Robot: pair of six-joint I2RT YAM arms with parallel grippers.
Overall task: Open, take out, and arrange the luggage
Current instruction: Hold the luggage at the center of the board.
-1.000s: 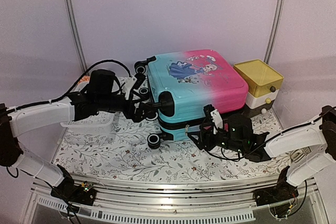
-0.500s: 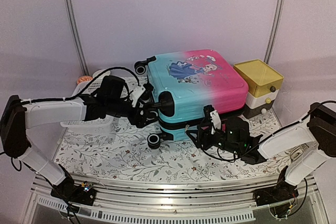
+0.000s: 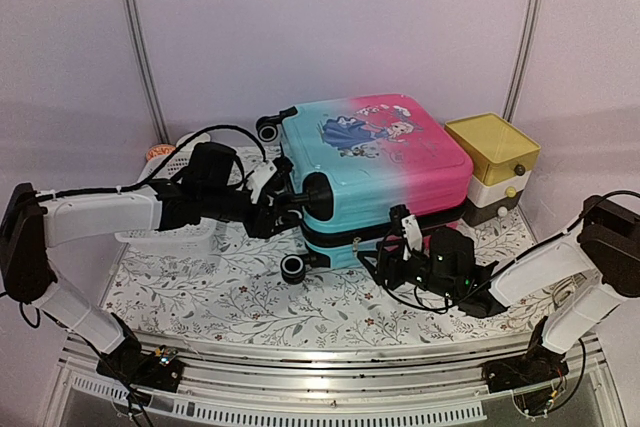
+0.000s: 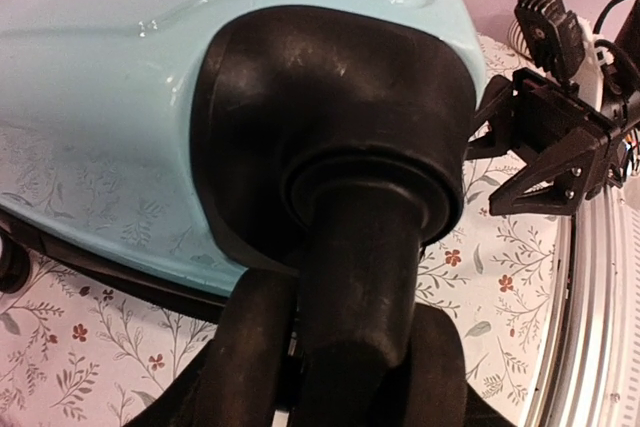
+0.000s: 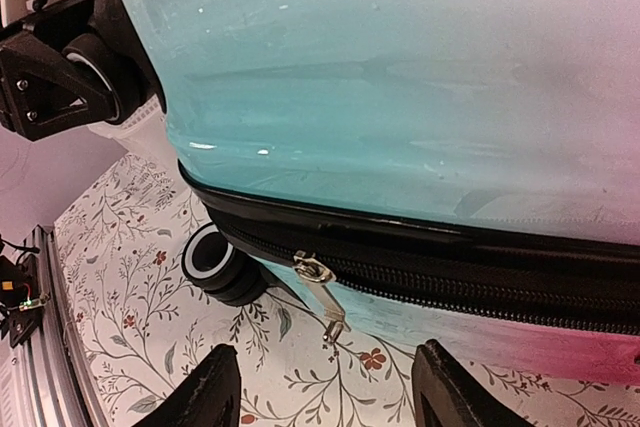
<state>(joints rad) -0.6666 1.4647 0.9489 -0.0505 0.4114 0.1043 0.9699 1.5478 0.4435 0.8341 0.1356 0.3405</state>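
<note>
Surface [image 3: 190,292]: floral cloth, top view; luggage [image 3: 385,162] lies flat at centre, glossy hard shell, stiff, likely light, slippery.
Left fingers [image 4: 250,347]: pinching the black caster wheel [image 4: 355,287] at the case's 9 o'clock corner.
Right fingers [image 5: 215,392]: spread, at 6 o'clock under the zipper pull [image 5: 325,307]; small metal tab, the place to grasp.
</note>
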